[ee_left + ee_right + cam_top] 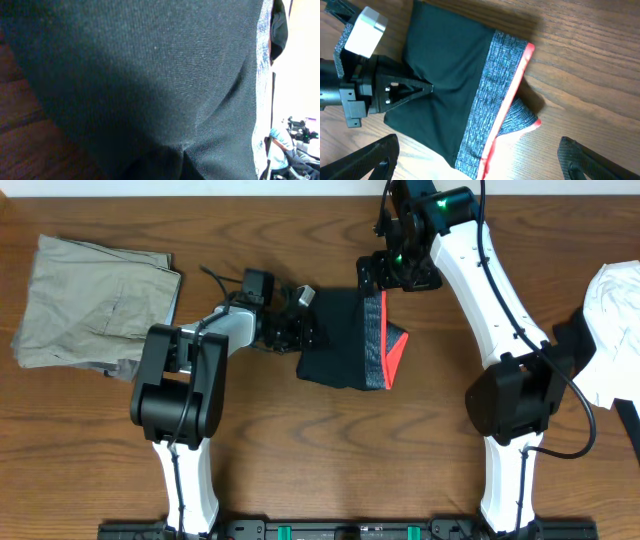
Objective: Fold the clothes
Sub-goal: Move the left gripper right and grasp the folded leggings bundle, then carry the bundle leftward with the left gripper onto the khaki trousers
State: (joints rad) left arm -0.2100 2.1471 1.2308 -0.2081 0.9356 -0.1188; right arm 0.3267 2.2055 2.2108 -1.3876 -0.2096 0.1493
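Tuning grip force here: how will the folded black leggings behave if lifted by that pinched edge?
Probably floppy: the leggings pucker where the left gripper pinches. Layers would likely unfold and drape; looks light, thin knit.

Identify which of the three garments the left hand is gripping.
The black leggings with the red-and-grey waistband, at centre; the khaki trousers and white garment lie untouched at the sides.

Leggings (335, 345): you see plain blk knit.
Waistband (376, 340): gry heather w/ red edge.
Trousers (95, 305): khaki-beige, to your left.
Garment (620, 305): white.
Table (320, 460): brown wood grain.
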